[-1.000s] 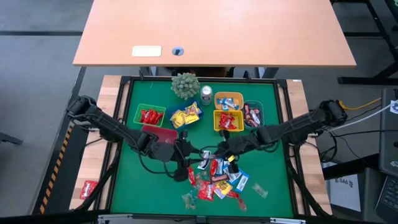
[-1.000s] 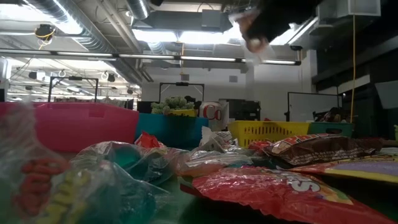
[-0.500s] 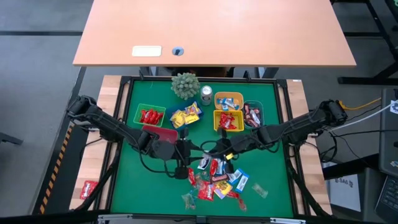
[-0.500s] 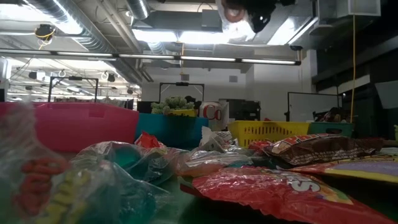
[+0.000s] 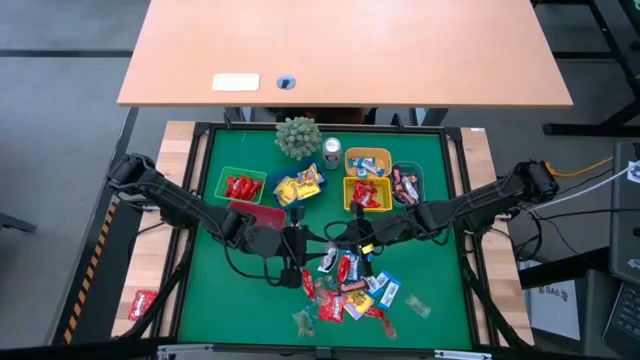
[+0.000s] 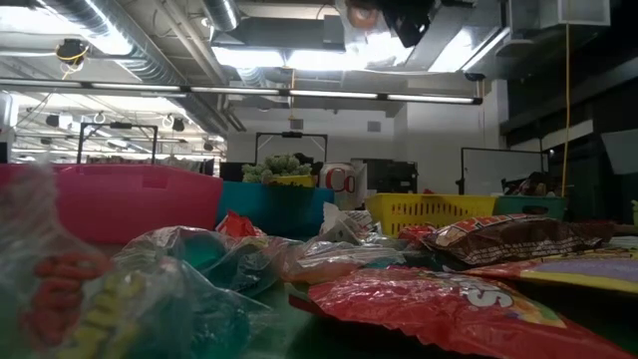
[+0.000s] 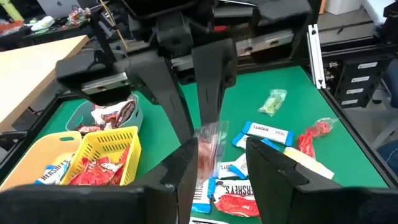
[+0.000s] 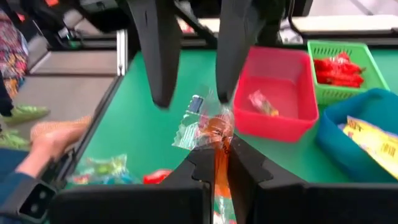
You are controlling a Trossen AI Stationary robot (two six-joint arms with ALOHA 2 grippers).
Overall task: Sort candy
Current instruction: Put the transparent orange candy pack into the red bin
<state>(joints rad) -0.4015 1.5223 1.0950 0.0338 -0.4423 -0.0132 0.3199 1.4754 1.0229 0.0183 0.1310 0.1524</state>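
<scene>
Above green table [image 5: 215,300], mid-field: right end effector [image 8: 216,148] clenched on clear-wrapped orange candy [image 8: 210,127]; left end effector [image 7: 222,149] spread around same wrapper. Risk: thin crinkly wrapper slipping during transfer, dropping short of pink square plastic bin [image 8: 280,93].

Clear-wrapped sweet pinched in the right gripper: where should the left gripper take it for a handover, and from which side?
Probably by the loose crinkled end of the clear-wrapped sweet that sticks out past the right gripper, coming head-on from the opposite side. The shut fingertips cover the near end of the sweet, so only the free end offers room. The left gripper already faces it, open.
</scene>
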